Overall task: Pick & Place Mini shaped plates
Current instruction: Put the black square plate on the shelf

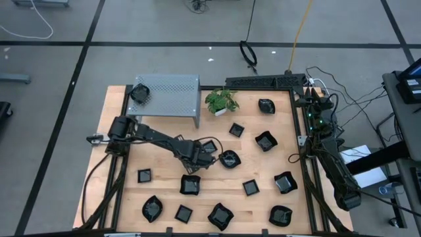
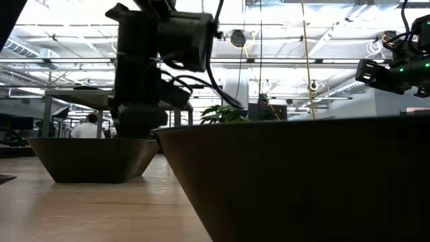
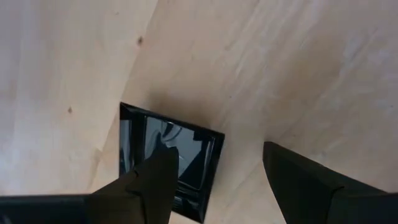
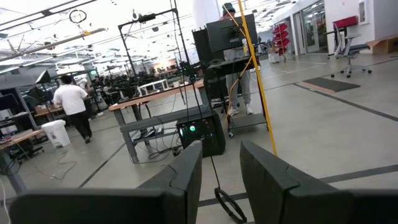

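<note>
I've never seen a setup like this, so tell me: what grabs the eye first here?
Small glossy black plates lie scattered over the wooden table. The left arm reaches to the middle, its left gripper open above a square plate, one finger over the plate. At the back stand a green potted plant and a grey perforated shelf with one plate on it; the right gripper waits at the table's right side.

Table (image 1: 131, 164): pale wood planks, smooth, matt, small knots in the grain. Mini shaped plates (image 1: 190, 185): black, glossy; the square plate (image 3: 171, 158) mirrors the lights overhead. Raised shelf (image 1: 172, 92): grey perforated metal, matt. Left gripper (image 3: 217, 186): dark matt fingers, plastic-looking. Potted plant (image 1: 221, 101): green leaves.
</note>
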### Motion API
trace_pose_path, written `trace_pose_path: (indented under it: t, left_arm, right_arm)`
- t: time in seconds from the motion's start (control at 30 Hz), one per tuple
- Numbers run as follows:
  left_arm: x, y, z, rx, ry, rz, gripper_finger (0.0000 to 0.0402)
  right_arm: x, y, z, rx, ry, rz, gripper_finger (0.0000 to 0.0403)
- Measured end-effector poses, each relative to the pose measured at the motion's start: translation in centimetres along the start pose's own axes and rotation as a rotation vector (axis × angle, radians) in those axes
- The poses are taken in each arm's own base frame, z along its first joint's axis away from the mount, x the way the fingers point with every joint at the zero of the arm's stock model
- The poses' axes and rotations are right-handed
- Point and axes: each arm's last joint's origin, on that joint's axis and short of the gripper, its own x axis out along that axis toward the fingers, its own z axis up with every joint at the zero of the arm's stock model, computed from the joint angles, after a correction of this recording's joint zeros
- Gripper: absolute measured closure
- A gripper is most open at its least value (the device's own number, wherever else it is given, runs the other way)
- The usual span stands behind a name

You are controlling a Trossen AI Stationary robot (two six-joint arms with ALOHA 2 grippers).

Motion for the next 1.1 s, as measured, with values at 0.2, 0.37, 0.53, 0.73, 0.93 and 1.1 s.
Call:
trace_pose_path:
  t: [0.2,0.37,0.53,0.73,0.93,1.1]
  left_arm:
    - [0.2,0.0,0.1,-0.001,0.033,-0.028,0.0192]
    - [0.1,-0.1,0.1,-0.004,0.048,-0.063,0.0288]
    - [0.1,-0.2,0.1,-0.007,0.092,-0.115,0.0390]
    - [-2.0,-0.7,0.6,0.019,0.061,-0.172,0.0397]
    - [-6.3,-0.8,1.8,0.038,-0.084,-0.232,0.0393]
    - [-8.9,-0.5,1.5,0.058,-0.132,-0.293,0.0398]
  right_arm:
    - [0.0,0.0,0.0,0.000,0.000,0.000,0.0303]
    - [0.0,0.0,0.0,0.000,0.000,0.000,0.0303]
    - [0.0,0.0,0.0,0.000,0.000,0.000,0.0303]
    - [0.0,0.0,0.0,0.000,0.000,-0.001,0.0303]
    - [0.0,0.0,0.0,0.000,0.000,-0.001,0.0303]
    - [0.0,0.0,0.0,0.000,0.000,0.000,0.0303]
